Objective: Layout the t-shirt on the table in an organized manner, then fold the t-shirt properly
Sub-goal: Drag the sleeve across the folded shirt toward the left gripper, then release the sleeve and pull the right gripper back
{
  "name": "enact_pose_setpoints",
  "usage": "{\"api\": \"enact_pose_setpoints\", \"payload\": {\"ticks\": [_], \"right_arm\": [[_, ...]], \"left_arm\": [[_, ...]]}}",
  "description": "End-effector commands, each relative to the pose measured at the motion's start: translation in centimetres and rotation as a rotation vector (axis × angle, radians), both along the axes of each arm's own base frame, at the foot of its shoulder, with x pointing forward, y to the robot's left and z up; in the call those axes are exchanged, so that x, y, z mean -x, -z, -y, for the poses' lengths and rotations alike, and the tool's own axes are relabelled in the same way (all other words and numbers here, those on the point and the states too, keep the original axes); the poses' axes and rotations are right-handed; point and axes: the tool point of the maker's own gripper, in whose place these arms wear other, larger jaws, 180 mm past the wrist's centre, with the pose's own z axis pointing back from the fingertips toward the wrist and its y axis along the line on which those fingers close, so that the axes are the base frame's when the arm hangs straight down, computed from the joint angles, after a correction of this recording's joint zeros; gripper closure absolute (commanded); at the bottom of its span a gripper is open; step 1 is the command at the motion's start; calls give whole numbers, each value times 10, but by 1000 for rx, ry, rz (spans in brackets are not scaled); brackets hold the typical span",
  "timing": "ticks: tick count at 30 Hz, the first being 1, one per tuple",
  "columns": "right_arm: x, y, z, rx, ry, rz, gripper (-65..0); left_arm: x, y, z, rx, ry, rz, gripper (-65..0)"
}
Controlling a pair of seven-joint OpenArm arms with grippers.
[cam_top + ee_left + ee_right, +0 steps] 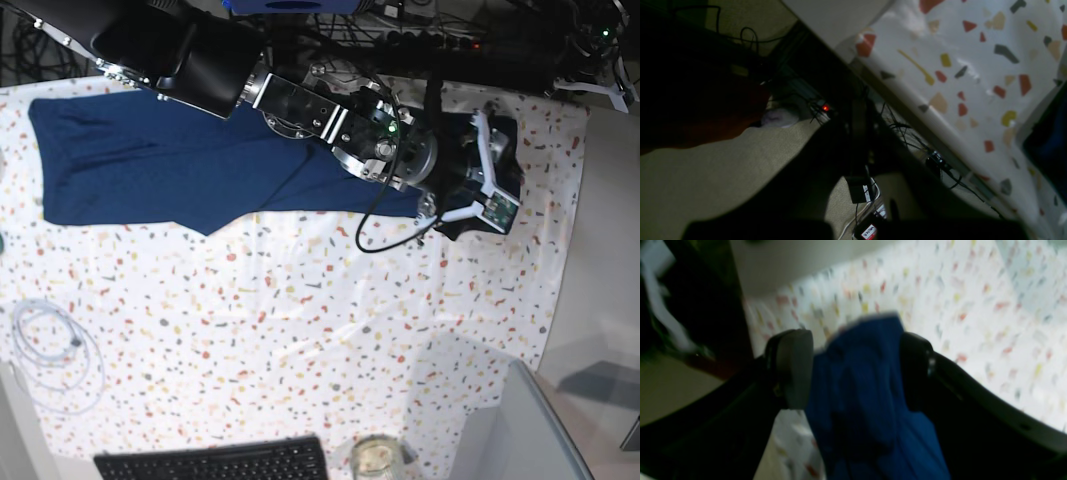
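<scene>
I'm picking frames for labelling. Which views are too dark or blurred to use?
Left wrist view: underexposed, black shadow in parts, but with the table top and floor still sharp. Right wrist view: motion-blurred, table flecks smeared, t-shirt soft between the right pincer fingers. Base view: evenly lit and sharp, shirt, keyboard and cable all clear.

A small red-and-white label [869,232] sits on a black box on the floor, but its lettering is hard to read.
</scene>
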Motion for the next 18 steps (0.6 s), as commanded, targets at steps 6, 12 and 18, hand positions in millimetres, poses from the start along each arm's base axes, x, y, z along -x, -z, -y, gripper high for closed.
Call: {"api": "enact_pose_setpoints", "payload": {"ticks": [6,12,18], "right_arm": [[-98,-28,129,21,390,-97,-387],[-134,29,326,126,915,-425,-389],[-124,70,366,239,922,-507,-389]], "left_arm": [[-10,-20,-14,-62,20,36,0],[-12,-24,-15,-71,24,43,0],[-17,-25,-15,-72,23,53,0]]}}
